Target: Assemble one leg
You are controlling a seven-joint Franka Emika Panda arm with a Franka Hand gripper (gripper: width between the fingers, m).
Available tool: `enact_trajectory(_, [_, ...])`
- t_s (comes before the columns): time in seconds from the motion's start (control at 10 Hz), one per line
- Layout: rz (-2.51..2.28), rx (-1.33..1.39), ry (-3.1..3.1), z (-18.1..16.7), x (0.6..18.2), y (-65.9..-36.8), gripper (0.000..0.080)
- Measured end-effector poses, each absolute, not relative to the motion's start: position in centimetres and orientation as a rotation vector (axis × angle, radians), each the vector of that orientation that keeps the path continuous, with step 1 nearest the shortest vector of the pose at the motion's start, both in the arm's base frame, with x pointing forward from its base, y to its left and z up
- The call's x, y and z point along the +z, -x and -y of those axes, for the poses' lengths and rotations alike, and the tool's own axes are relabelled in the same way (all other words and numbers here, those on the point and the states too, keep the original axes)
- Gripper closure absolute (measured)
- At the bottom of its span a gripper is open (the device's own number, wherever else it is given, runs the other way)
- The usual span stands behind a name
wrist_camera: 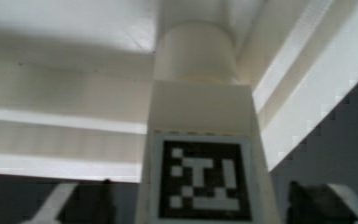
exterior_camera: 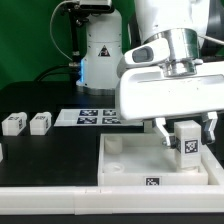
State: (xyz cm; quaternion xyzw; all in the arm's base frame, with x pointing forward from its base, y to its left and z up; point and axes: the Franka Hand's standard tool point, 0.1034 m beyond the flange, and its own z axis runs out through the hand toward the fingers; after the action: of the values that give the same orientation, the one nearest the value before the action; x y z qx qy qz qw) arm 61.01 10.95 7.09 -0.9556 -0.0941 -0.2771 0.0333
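The two-finger pincer (exterior_camera: 186, 126) was releasing a small white plastic peg-like leg (exterior_camera: 187, 141) with a black-and-white tag, standing upright. It stood at the large white square tray-like tabletop (exterior_camera: 130, 160)'s front right corner on the black counter (exterior_camera: 40, 100). In the wrist view the leg (wrist_camera: 204, 120) met the tabletop's inner corner.

Leg (exterior_camera: 187, 141): smooth matt white plastic, printed tag; tabletop (exterior_camera: 125, 158) likewise, seemingly; table (exterior_camera: 40, 100) matt black.

We are counting four legs showing in the exterior view: two lying side by side on the black table (exterior_camera: 40, 150), one leg (exterior_camera: 13, 124) and another leg (exterior_camera: 40, 122), a third leg (exterior_camera: 188, 142) cut off at the left edge, plus a fourth leg standing over the tabletop (exterior_camera: 120, 165). We are seeing one tabletop, one marker board (exterior_camera: 85, 117), one gripper (exterior_camera: 184, 126). Wrist view is showing one leg only.
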Motion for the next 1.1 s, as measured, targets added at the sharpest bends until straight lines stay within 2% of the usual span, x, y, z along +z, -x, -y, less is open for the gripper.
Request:
enact_trajectory(0.1, [0.291,-0.860,2.938,-11.0,7.4,-61.1,0.0267])
enact_trajectory(0.2, [0.291,-0.859,2.938,-11.0,7.5,-61.1,0.0171])
enact_trajectory(0.3, [0.290,-0.866,2.937,-11.0,7.7,-61.2,0.0156])
enact_trajectory(0.8, [0.291,-0.857,2.936,-10.9,8.7,-61.6,0.0151])
enact_trajectory(1.0, [0.304,-0.716,2.953,-11.5,8.2,-61.1,0.0151])
enact_trajectory(1.1, [0.315,-0.560,2.966,-12.0,8.1,-60.8,0.0151])
